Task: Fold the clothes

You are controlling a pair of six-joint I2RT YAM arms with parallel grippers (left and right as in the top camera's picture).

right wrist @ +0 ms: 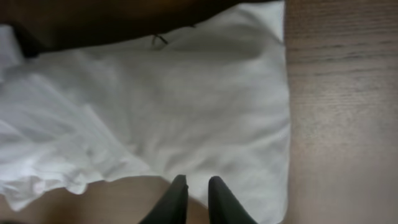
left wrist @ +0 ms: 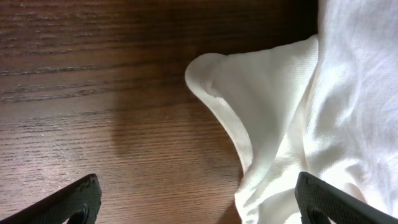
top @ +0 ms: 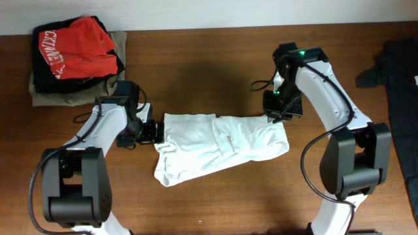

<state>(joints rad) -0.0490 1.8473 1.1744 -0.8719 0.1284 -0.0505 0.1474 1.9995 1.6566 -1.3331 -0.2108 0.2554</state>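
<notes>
Overhead: shows the white T-shirt bunched and wrinkled at the middle of the wooden table, long side running from 9 to 3 o'clock. Puts the left gripper at the shirt's 9 o'clock edge and the right gripper at its 2 o'clock corner. Places a red garment on a dark pile at 10 o'clock and a black garment at 3 o'clock, both well apart from the shirt.

Left wrist: shows the left gripper spread wide, fingers at 7 and 5 o'clock, gripping nothing. Has a hemmed fold of T-shirt filling the 3 o'clock side over bare table.

Right wrist: shows the right gripper at 6 o'clock, fingers nearly together with a thin slit between, over the near edge of the T-shirt. Cannot tell whether cloth is pinched. Leaves table bare at 3 o'clock.
</notes>
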